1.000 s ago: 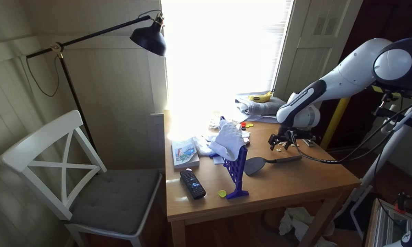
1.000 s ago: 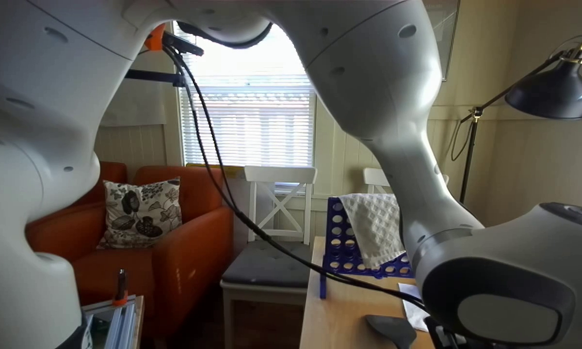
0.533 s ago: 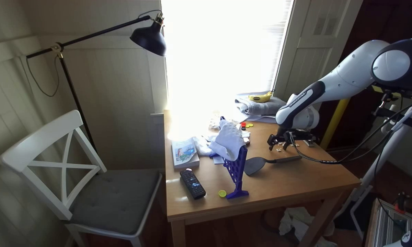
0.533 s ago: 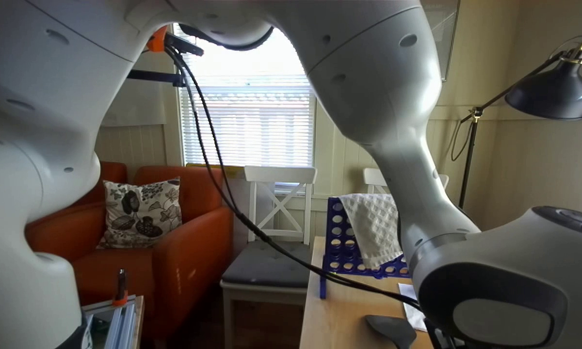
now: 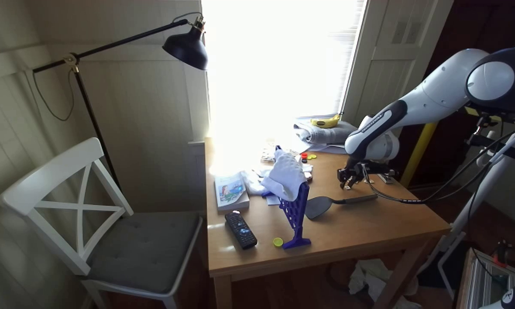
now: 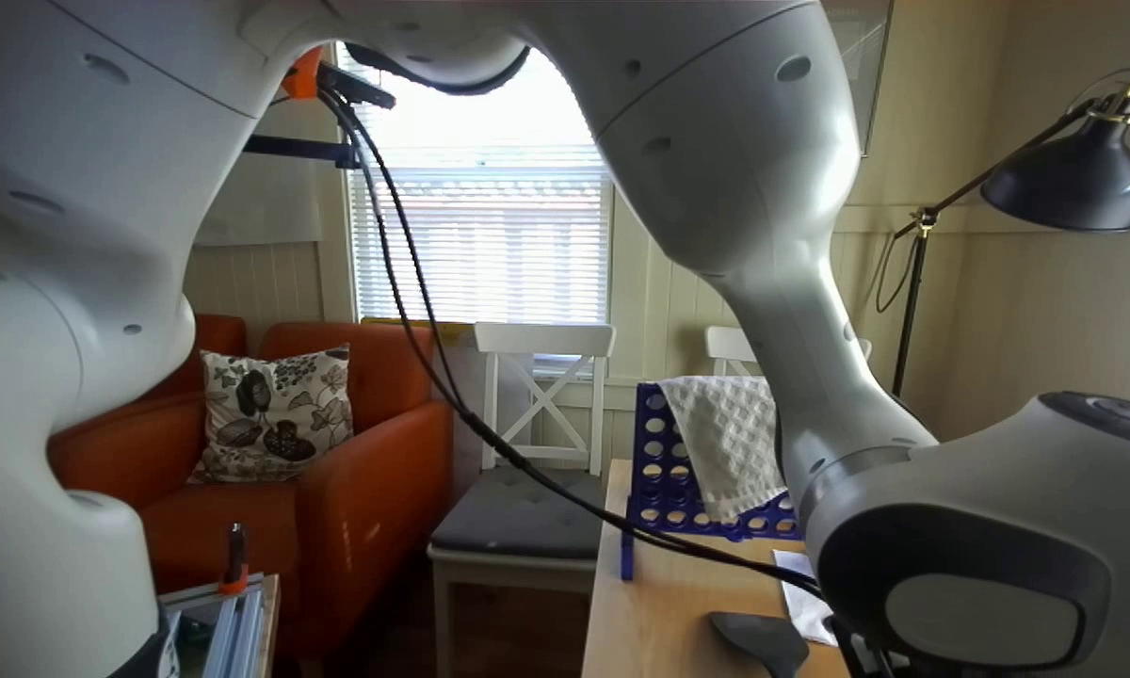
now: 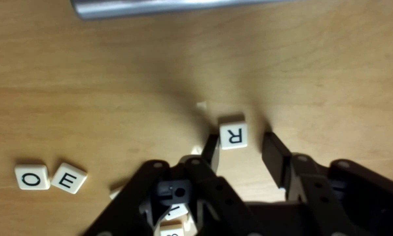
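Observation:
In the wrist view my gripper (image 7: 239, 136) stands partly open over the wooden table, its fingers on either side of a white letter tile marked R (image 7: 233, 135). The left finger (image 7: 210, 147) is right beside the tile, perhaps touching it; a clear gap separates the tile from the right finger (image 7: 274, 157). Farther left lie an O tile (image 7: 32, 177) and an E tile (image 7: 68, 178). Other tiles are partly hidden behind the gripper's linkage. An exterior view shows the gripper (image 5: 347, 184) low over the table's right side. In the other angle (image 6: 857, 650) its fingers are cut off.
A spatula (image 5: 319, 207) lies just in front of the gripper. Left of it stands a blue rack (image 5: 297, 219) draped with a white cloth (image 5: 285, 176). A remote (image 5: 240, 229), a book (image 5: 231, 192) and a folded towel (image 5: 326, 134) with bananas (image 5: 326, 122) are also on the table.
Over the last half second the jaws have drawn closer together around the tile's place. The arm has shifted only very slightly; the things on the table look unmoved.

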### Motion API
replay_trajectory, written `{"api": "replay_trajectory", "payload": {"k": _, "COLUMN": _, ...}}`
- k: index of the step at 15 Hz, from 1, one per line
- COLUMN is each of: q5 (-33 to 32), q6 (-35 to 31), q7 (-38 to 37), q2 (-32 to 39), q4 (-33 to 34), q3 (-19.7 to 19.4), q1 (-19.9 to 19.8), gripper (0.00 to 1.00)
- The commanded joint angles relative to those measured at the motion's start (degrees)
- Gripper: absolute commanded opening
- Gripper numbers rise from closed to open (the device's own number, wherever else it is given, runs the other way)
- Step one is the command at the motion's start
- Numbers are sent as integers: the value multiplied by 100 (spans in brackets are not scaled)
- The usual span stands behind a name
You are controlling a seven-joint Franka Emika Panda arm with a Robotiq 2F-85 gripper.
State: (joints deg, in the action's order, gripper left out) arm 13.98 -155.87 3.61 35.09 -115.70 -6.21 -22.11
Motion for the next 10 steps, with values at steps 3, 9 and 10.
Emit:
{"api": "replay_trajectory", "payload": {"k": 3, "q5": -321, "q6": 535, "q7": -167, "q2": 62, "q4": 152, "q3": -246, "q1": 237, "gripper": 5}}
{"api": "replay_trajectory", "payload": {"k": 9, "q5": -350, "q6": 779, "q7": -249, "q2": 32, "q4": 257, "q3": -343, "q1": 348, "gripper": 5}}
{"api": "replay_trajectory", "payload": {"k": 10, "q5": -365, "q6": 765, "q7": -361, "q2": 38, "q4": 280, "q3": -385, "q1": 409, "gripper": 5}}
